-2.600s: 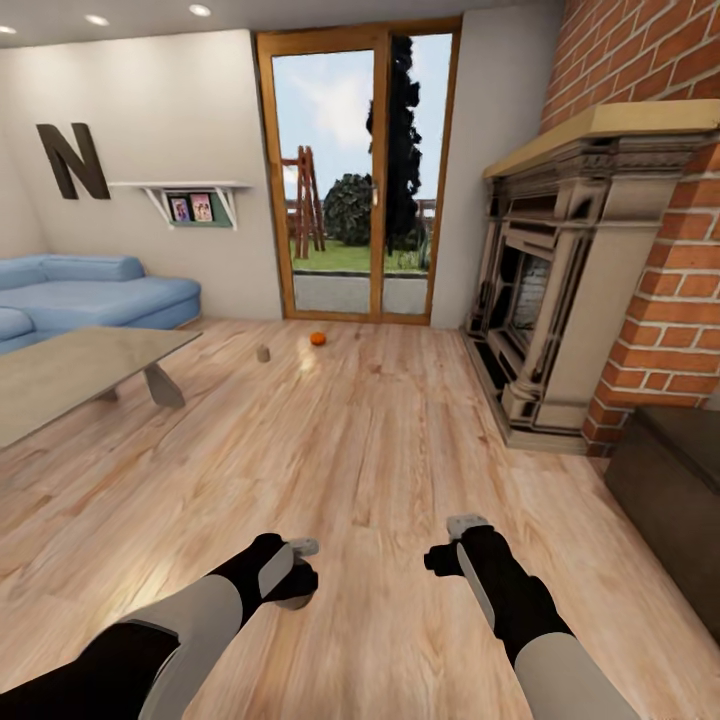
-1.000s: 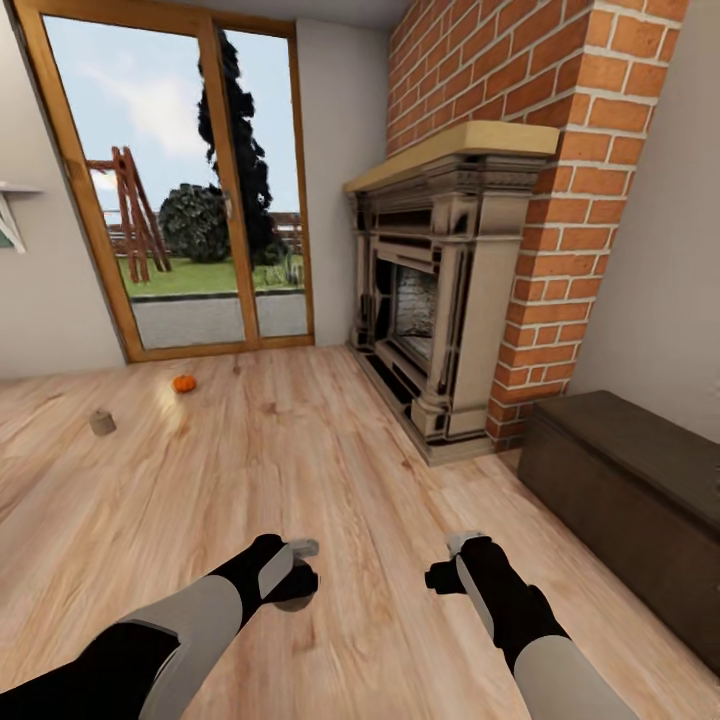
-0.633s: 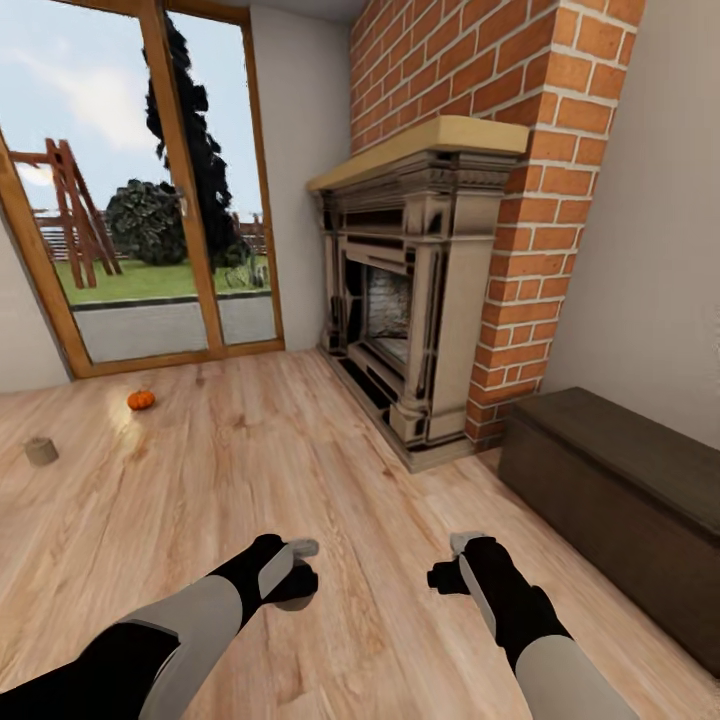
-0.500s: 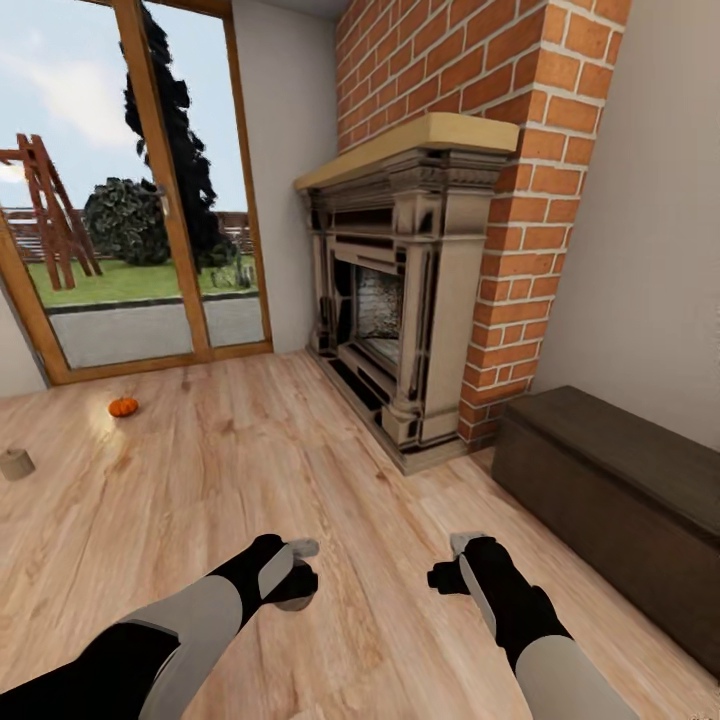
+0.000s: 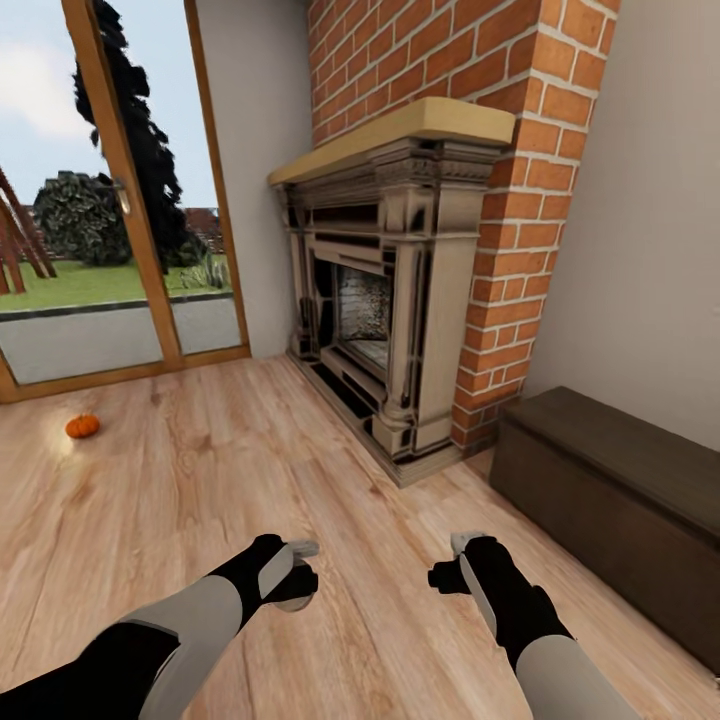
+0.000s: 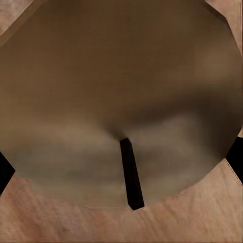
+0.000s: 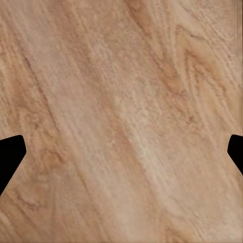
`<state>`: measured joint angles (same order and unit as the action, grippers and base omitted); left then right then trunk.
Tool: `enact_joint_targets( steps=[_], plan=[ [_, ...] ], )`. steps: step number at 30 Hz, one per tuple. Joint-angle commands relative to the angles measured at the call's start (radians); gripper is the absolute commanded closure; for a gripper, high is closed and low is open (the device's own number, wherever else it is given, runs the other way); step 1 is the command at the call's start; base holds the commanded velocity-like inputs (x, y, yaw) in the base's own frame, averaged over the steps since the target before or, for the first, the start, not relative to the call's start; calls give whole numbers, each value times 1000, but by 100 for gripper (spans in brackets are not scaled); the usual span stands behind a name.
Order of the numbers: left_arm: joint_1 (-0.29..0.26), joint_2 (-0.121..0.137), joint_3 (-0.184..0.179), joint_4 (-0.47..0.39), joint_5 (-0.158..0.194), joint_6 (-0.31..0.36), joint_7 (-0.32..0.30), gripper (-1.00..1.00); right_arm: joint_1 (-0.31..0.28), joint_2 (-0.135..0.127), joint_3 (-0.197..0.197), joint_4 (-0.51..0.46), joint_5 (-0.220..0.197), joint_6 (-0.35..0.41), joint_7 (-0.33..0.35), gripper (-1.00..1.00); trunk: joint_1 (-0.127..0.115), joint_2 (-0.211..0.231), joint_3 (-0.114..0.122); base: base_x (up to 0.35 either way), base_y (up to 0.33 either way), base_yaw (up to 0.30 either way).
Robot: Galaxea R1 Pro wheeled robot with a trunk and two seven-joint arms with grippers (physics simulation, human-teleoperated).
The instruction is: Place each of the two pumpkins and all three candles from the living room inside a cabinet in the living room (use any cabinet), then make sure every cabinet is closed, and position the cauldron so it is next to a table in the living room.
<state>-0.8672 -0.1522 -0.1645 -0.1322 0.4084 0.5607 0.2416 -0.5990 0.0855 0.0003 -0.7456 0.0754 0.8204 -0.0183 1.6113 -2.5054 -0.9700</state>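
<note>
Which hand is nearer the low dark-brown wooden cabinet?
Right. The right hand hangs over bare plank floor just short of the low dark-brown wooden cabinet at the wall. The left hand, holding a beige candle, is farther off, on the opposite side.

Both arms are extending forward and low; the left gripper [image 5: 296,575] is gripping, the right gripper [image 5: 452,562] is spreading its fingers.

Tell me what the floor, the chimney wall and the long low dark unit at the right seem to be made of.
The light plank floor looks like pale wood, with grain, knots and a soft sheen. The red chimney wall looks like matte brick, with pale mortar lines between the blocks. The long low dark-brown unit is probably matte wood or veneer, though no grain shows.
</note>
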Motion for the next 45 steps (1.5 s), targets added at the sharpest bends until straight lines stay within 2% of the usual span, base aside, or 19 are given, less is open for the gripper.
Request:
enact_joint_targets(
  steps=[1,30,45],
  plan=[
    [0,0,-8,-3,10,5,7,100,-1,1,0,-1,7,5,1,-100,0,0,-2,98,48,-255],
    [0,0,-9,-3,10,3,7,100,-1,0,0,2,7,5,2,-100,0,0,-16,5,2,-278],
    [0,0,-9,-3,10,3,7,100,-1,1,0,2,7,5,2,-100,0,0,-8,0,0,-286]
  ],
)
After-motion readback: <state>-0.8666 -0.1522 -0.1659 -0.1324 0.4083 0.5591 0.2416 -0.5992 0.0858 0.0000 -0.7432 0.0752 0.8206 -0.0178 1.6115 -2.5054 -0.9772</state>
